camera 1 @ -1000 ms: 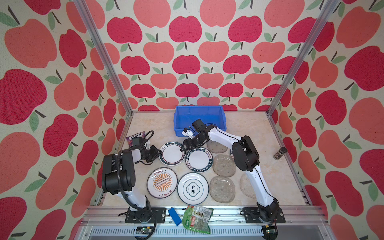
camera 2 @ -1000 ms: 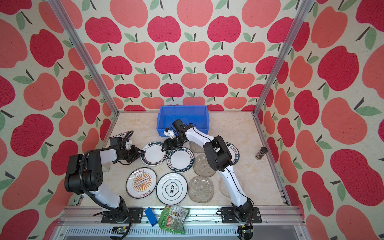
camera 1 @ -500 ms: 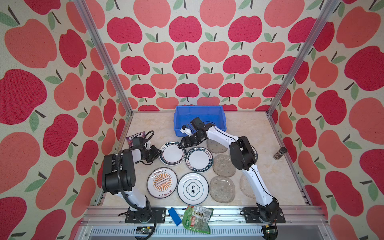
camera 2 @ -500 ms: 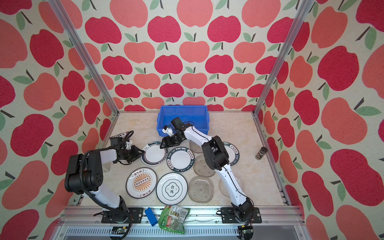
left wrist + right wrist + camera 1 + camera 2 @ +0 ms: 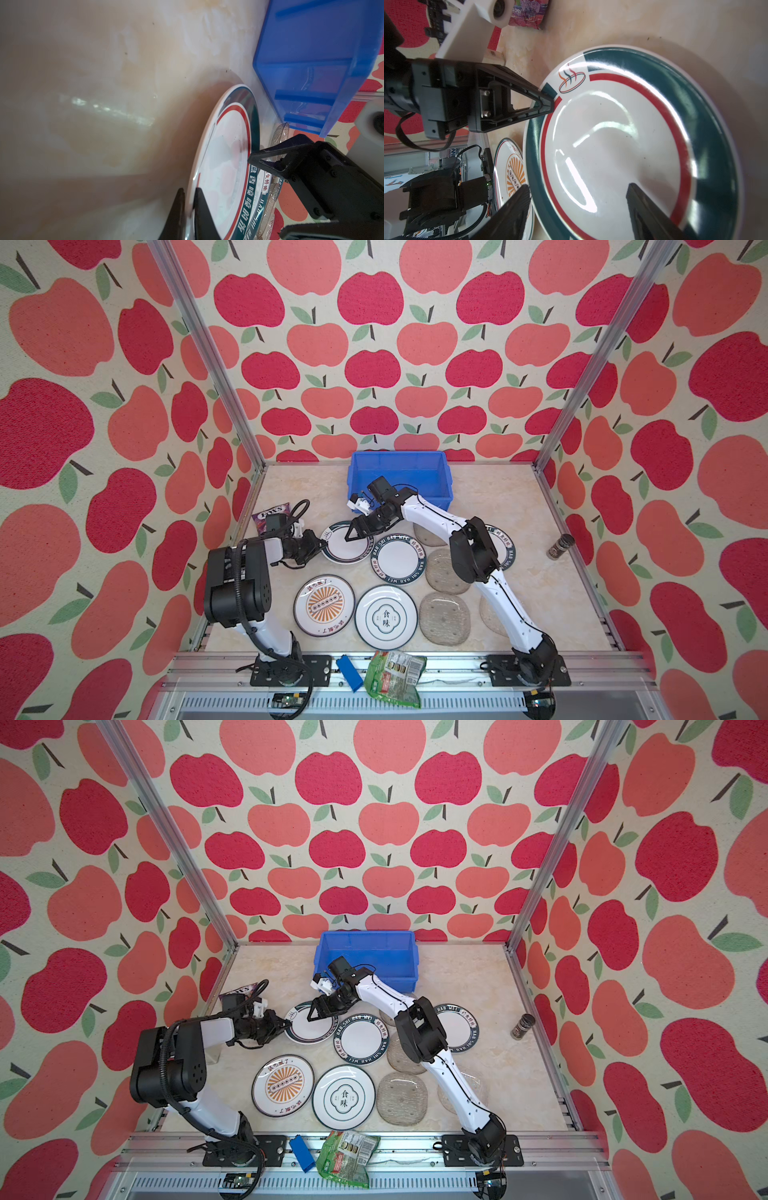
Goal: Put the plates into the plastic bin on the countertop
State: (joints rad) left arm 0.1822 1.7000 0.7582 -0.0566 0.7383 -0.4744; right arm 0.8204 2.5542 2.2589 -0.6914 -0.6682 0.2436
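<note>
Green-rimmed plate (image 5: 347, 552) — left tool (image 5: 320, 541) clamps its edge

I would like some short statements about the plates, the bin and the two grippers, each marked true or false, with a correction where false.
1. The left gripper is shut on the rim of the green-rimmed plate. True.
2. The right gripper grips that plate too. False: it is open above the plate.
3. The blue bin holds two plates. False: no plate shows in it.
4. The sunburst plate lies beside the Chinese-character plate. True.
</note>
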